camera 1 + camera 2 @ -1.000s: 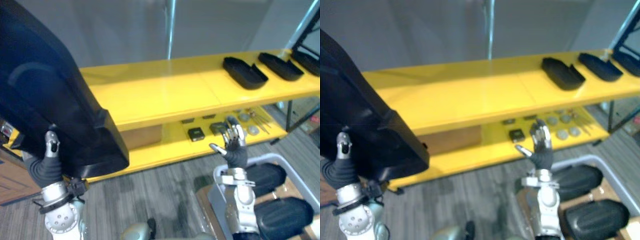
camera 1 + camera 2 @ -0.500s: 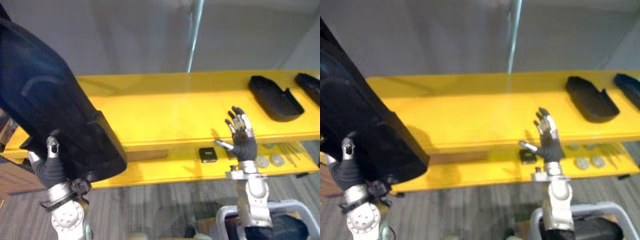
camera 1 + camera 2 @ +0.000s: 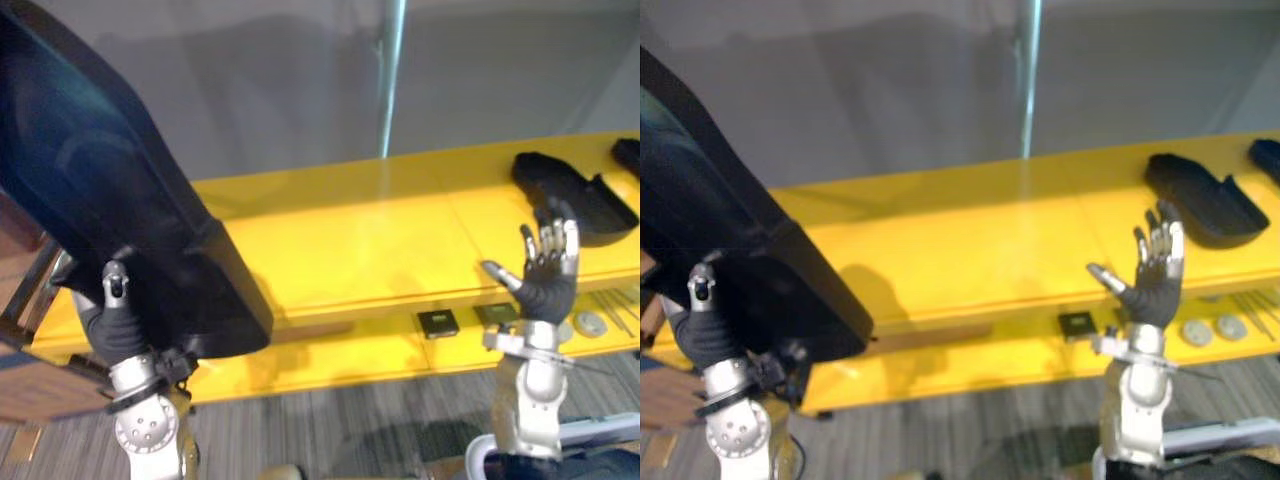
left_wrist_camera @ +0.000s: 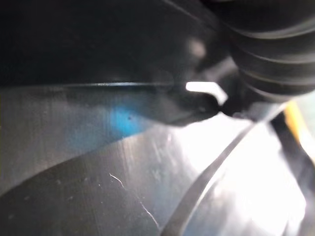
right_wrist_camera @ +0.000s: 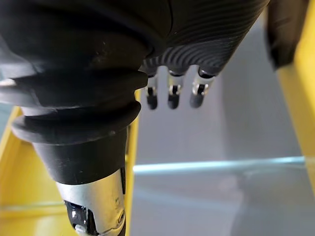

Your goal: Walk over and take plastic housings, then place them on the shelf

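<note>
Left hand is up at the left end of the shelf with the big black housing on it. The housing stands tilted, lower corner over the shelf's left front edge, top running out of frame. Thumb lies against the housing's near face. The fingers are behind the housing, so I cannot tell if they are curled or straight. In the left wrist view I get the housing's dark surface right against the hand's cover, nothing more usable.

Right hand is raised upright in front of the shelf's front edge, toward the right end. Its fingers are straight and spread, thumb out to the side, holding nothing and touching nothing.

Second housing lies flat on the top shelf, just behind the right hand from my view, apart from it. Third housing is cut off at the right edge, same shelf, beside the second.

Top shelf between the held housing and the second one is bare yellow. Lower shelf has a small black box and round discs. A pole stands behind the shelf. Grey carpet floor below.
</note>
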You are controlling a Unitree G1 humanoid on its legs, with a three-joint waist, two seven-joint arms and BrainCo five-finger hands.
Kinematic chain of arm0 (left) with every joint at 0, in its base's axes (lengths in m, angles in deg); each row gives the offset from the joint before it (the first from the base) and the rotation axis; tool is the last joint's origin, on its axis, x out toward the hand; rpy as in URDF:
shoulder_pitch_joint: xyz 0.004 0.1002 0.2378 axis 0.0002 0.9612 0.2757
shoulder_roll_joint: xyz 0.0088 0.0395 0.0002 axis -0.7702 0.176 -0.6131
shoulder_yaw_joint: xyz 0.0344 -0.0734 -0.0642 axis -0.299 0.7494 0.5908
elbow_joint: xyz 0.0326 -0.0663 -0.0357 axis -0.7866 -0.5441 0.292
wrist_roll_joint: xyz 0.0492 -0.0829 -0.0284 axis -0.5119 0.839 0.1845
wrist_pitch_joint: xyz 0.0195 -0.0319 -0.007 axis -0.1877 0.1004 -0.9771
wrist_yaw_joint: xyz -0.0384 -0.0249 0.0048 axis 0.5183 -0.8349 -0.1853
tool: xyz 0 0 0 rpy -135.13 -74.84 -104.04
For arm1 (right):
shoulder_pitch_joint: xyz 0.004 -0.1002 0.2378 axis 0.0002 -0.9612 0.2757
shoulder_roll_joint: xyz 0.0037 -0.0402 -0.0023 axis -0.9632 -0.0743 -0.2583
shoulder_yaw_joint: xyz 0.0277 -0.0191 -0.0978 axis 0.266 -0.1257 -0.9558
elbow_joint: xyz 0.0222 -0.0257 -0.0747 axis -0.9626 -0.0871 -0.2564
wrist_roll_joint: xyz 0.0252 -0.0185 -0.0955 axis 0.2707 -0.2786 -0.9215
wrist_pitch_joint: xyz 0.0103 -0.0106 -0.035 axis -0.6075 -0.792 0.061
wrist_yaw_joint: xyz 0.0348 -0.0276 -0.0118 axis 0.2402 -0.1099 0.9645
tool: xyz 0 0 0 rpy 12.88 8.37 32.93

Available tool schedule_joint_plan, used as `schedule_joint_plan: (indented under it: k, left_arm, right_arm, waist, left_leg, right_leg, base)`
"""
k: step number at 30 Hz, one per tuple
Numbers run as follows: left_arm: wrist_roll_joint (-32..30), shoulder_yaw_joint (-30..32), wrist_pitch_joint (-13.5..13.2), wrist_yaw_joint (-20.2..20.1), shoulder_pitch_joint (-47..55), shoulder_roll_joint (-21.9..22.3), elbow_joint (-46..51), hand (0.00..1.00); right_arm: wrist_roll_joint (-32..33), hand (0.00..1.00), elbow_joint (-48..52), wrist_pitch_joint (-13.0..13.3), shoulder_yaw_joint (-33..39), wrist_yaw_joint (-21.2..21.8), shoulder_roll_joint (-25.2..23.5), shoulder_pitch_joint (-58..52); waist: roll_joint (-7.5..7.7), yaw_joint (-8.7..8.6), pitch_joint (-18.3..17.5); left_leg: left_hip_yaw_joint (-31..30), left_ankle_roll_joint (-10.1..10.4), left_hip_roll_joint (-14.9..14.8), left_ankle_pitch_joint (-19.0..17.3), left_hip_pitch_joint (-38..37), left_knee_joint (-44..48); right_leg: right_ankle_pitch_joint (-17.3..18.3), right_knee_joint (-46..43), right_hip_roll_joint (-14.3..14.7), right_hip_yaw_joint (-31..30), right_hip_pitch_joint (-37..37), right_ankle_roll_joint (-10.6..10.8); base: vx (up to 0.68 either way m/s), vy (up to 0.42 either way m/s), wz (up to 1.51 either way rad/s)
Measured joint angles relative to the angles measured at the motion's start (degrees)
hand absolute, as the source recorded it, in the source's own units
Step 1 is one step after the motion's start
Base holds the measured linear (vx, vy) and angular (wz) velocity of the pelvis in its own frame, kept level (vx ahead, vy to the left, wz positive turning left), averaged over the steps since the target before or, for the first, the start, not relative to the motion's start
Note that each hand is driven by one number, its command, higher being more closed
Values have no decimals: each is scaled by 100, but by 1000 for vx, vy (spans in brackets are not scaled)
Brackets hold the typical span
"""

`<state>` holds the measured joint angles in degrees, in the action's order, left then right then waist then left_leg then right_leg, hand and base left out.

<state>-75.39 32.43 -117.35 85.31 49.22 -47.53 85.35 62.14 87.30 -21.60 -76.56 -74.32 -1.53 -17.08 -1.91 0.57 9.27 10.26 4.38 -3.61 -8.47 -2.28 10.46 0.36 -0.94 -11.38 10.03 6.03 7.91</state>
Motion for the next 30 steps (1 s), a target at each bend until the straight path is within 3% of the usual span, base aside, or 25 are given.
schedule_joint_plan:
  k: [3,6,10,12,15,16,22,25,30]
  left_arm:
    - [16,-92,127,-212,-145,-231,1,100]
    - [126,-328,572,-582,-439,-481,-11,100]
    - [563,-921,1452,-951,-1262,-740,-643,100]
    - [633,-1143,2073,-1017,-1824,-803,-1348,100]
    - [752,-1267,2760,-1007,-2609,-1150,-2593,100]
    - [858,-1266,3053,-951,-3052,-1429,-3329,100]
    - [1279,-1160,3977,-311,-4687,-2406,-5925,100]
    - [1774,-1103,4370,-10,-5022,-2696,-6594,100]
    - [2028,-870,4817,374,-5084,-2725,-7052,100]
  right_arm:
    - [-193,0,361,48,81,-504,-101,-147]
    - [-192,0,680,159,248,-801,-279,-479]
    - [-234,0,710,70,296,-812,-332,-825]
    - [-368,0,716,-36,300,-719,-324,-894]
    - [-365,0,724,-172,293,-526,-224,-911]
    - [-350,0,742,-245,299,-404,-162,-931]
    - [-60,0,922,-476,331,203,77,-1154]
    - [91,0,922,-528,322,434,86,-1309]
    - [97,0,922,-652,278,574,92,-1412]
  waist:
    - [99,-162,-3]
    - [64,-325,-44]
    - [-8,-644,-95]
    - [-17,-779,-101]
    - [-32,-953,-108]
    - [-40,-1050,-111]
    - [-103,-1522,-81]
    - [-162,-1734,-64]
    - [-288,-1876,7]
  left_leg:
    - [250,-18,47,-6,-228,-166]
    - [499,-28,69,-1,-369,-335]
    - [695,-31,74,1,-391,-431]
    - [855,-31,19,1,-471,-505]
    - [1054,-27,-27,2,-578,-608]
    - [1195,-25,-61,0,-585,-606]
    - [1593,-24,-62,0,-575,-652]
    - [1738,-25,-53,0,-575,-662]
    - [1852,-24,-72,0,-578,-656]
  right_leg:
    - [-32,-3,-43,-226,-19,52]
    - [-43,-13,-43,-446,-132,65]
    - [-99,33,14,-655,-244,100]
    - [-140,79,92,-806,-292,83]
    - [-176,79,186,-1009,-370,44]
    - [-218,79,236,-1154,-448,21]
    - [-394,205,270,-1614,-718,48]
    - [-462,248,294,-1812,-825,52]
    - [-509,245,345,-1959,-909,38]
  base:
    - [21,66,-48]
    - [54,44,-42]
    - [52,18,-26]
    - [22,-9,-38]
    - [-13,-29,-40]
    - [-41,-29,-48]
    - [-53,-24,-40]
    - [-48,-29,-33]
    - [-53,-45,-16]
